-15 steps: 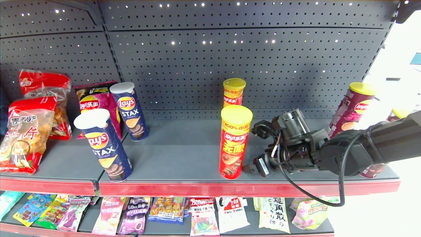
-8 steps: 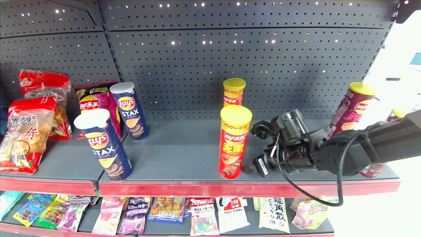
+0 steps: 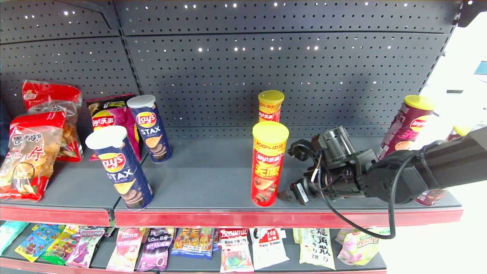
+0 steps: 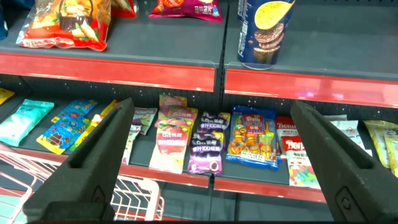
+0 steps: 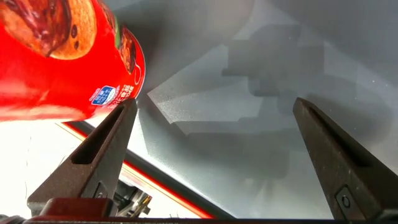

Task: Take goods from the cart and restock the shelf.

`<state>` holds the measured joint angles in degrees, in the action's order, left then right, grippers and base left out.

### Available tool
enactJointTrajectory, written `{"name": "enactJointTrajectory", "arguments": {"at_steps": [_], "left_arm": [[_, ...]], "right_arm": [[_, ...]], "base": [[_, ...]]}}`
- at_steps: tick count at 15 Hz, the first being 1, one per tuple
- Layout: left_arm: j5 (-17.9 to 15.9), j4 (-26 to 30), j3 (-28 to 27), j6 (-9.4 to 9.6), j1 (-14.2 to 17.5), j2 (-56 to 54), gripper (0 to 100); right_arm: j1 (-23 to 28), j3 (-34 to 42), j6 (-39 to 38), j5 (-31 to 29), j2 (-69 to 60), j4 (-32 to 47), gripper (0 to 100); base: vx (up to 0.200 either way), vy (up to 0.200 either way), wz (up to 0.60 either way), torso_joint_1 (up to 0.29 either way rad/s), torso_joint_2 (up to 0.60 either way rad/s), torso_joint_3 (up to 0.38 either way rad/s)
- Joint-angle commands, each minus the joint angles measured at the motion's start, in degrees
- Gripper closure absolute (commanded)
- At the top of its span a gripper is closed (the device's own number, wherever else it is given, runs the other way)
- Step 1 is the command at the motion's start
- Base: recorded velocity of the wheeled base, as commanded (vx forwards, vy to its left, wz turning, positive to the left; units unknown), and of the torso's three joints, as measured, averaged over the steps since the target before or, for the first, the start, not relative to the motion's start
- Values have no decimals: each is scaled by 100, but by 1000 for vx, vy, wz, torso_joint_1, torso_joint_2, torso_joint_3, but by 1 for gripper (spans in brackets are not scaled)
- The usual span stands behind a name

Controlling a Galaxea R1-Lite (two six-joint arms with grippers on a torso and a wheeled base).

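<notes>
Canister (image 3: 268, 167), red with yellow lid, upright at centre frame near shelf (image 3: 213, 179) front edge. Stands just left of right gripper (image 3: 285, 195), the nearer arm's: fingers spread wide, holding nothing. Left gripper (image 4: 211, 106) likewise agape, empty.

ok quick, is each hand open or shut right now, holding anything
Left hand: open, holding nothing.
Right hand: open, holding nothing, one finger close beside the red can.

The head camera looks down on the red chip can (image 3: 268, 163). The right wrist camera, close, shares its base. The left wrist camera does not show it, but the candy packs on the lower shelf.
</notes>
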<state>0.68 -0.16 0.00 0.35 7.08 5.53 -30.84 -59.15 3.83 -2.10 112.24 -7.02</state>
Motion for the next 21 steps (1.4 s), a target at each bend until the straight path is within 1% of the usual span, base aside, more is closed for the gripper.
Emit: {"name": "enactJointTrajectory", "arguments": {"at_steps": [1, 15, 18, 21], "left_arm": [[2, -2, 0, 0, 4, 9, 0], [2, -2, 0, 0, 4, 0, 0], [2, -2, 0, 0, 4, 9, 0], [2, -2, 0, 0, 4, 9, 0]], "right_arm": [[-18, 0, -5, -1, 26, -1, 0], [-36, 0, -5, -10, 17, -1, 0], [78, 70, 4, -19, -317, 52, 0], [114, 422, 4, -54, -993, 69, 0]], "base": [[0, 0, 0, 0, 0, 0], [0, 0, 0, 0, 0, 0], [0, 0, 0, 0, 0, 0], [0, 0, 0, 0, 0, 0]]}}
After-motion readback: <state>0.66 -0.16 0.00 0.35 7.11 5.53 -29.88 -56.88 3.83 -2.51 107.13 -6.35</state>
